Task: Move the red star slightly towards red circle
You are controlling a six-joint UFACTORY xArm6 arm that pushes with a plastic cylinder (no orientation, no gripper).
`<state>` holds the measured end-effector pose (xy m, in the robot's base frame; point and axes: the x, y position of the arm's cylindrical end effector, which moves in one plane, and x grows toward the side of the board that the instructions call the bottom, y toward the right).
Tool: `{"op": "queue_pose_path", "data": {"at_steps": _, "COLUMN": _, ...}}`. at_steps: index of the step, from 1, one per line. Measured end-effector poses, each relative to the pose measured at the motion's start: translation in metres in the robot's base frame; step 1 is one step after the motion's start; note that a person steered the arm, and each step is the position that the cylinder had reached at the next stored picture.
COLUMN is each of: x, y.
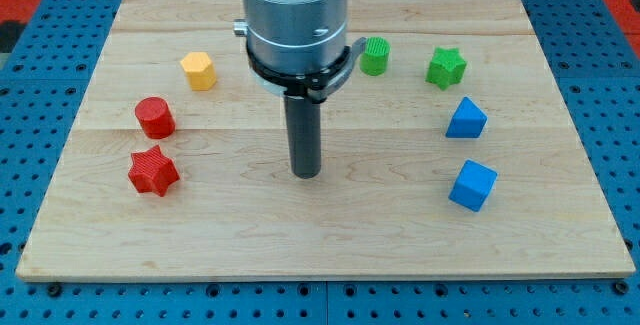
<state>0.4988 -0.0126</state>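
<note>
Sitting at the view's lower left, the red star (153, 171) lies just below the red circle (155, 117), a small gap between them. My tip (306, 173) rests mid-worktop (330, 235), well right of the star: the approach isn't made. No jaws here. Next, I judge, swing beneath the star and nudge upward gently.

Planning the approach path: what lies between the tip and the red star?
Nothing: in the camera view, only bare board separates my tip from the red star to the view's left.
</note>
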Motion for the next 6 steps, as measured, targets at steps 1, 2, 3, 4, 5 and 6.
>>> {"op": "queue_pose_path", "data": {"at_steps": 1, "x": -0.024, "y": 0.018}}
{"op": "queue_pose_path", "data": {"at_steps": 2, "x": -0.068, "y": 0.045}}
{"op": "queue_pose_path", "data": {"at_steps": 3, "x": -0.109, "y": 0.063}}
{"op": "queue_pose_path", "data": {"at_steps": 4, "x": -0.125, "y": 0.069}}
{"op": "queue_pose_path", "data": {"at_steps": 5, "x": -0.138, "y": 0.078}}
{"op": "queue_pose_path", "data": {"at_steps": 6, "x": -0.146, "y": 0.08}}
